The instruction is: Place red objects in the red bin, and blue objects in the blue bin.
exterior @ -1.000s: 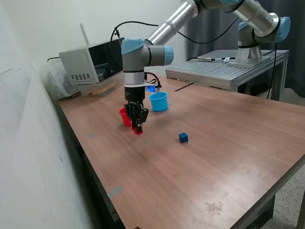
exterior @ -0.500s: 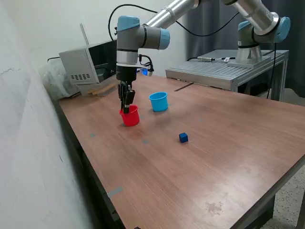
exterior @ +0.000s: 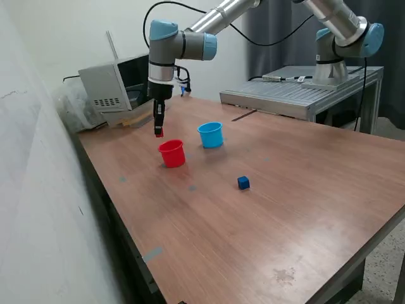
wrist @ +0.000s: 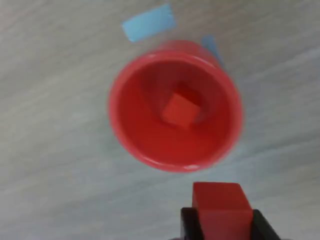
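Above the red cup (exterior: 171, 153), pincer (exterior: 158, 132) clenched on a red cube (wrist: 221, 205); another cube (wrist: 178, 111) inside; no legible writing.

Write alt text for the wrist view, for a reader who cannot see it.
A gripper holds a small red cube between its black fingers, above a round red cup standing on a wooden table. Another red cube already lies inside the cup, and two pale blue tape marks sit on the table beside it.
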Controlling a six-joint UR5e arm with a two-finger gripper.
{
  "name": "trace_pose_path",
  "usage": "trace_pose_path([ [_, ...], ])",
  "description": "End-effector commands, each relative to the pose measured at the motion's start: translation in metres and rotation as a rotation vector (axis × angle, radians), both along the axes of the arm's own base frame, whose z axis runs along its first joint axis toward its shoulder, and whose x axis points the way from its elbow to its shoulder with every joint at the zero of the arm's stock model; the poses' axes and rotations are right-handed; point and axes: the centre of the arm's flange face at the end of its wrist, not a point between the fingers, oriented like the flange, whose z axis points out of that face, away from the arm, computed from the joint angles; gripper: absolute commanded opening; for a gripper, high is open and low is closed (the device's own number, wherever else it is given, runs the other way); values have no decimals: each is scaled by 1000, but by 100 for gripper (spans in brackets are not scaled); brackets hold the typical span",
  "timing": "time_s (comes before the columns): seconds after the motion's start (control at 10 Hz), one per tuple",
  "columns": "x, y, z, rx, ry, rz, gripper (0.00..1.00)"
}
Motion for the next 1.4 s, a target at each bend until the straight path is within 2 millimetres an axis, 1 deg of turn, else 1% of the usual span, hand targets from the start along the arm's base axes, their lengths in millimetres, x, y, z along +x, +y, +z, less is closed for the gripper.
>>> trace_pose_path([
  [0.0, 8, 18, -10, 37, -81, -45, 0],
  [0.2, 12, 17, -16, 32, -123, -45, 0],
  [0.6, 11, 15, -16, 14, -125, -26, 0],
  [0.7, 11, 12, -17, -13, -122, -13, 100],
  [1.1, 11, 11, -17, -22, -126, 7, 100],
  [1.2, 11, 4, -17, -24, -145, 51, 100],
  [1.3, 14, -7, -22, -67, -177, 72, 100],
])
